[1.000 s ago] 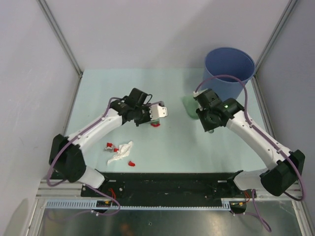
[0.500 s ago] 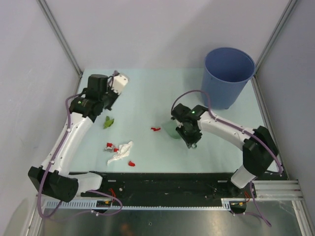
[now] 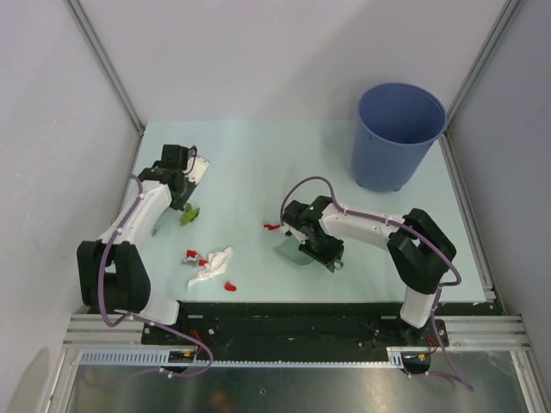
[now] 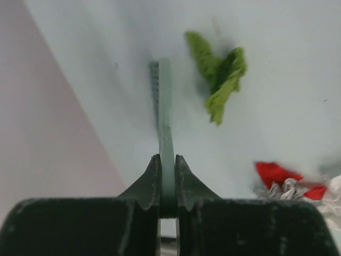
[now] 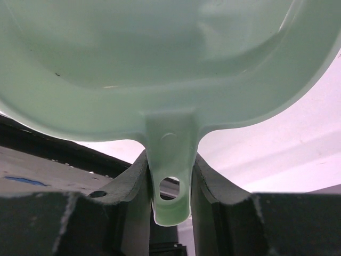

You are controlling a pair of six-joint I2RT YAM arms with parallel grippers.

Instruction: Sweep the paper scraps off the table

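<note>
The paper scraps lie on the pale green table [image 3: 258,155]: a green scrap [image 3: 188,215], small red pieces [image 3: 191,255], a white crumple [image 3: 213,265], a red piece [image 3: 230,286] near the front and another [image 3: 272,226] at mid-table. My left gripper [image 3: 172,200] is shut on a pale green brush [image 3: 161,225], seen edge-on in the left wrist view [image 4: 165,122], just left of the green scrap [image 4: 218,80]. My right gripper [image 3: 315,247] is shut on the handle [image 5: 170,176] of a pale green dustpan [image 3: 293,252], just right of the mid-table red piece.
A blue bin [image 3: 399,133] stands at the back right corner. A black and metal rail [image 3: 284,318] runs along the near edge. Grey walls close in the left, back and right sides.
My left arm swung from mid-table to the far left, then drew nearer, putting the brush beside the green scrap. My right arm carried the dustpan from beside the bin to front mid-table.
</note>
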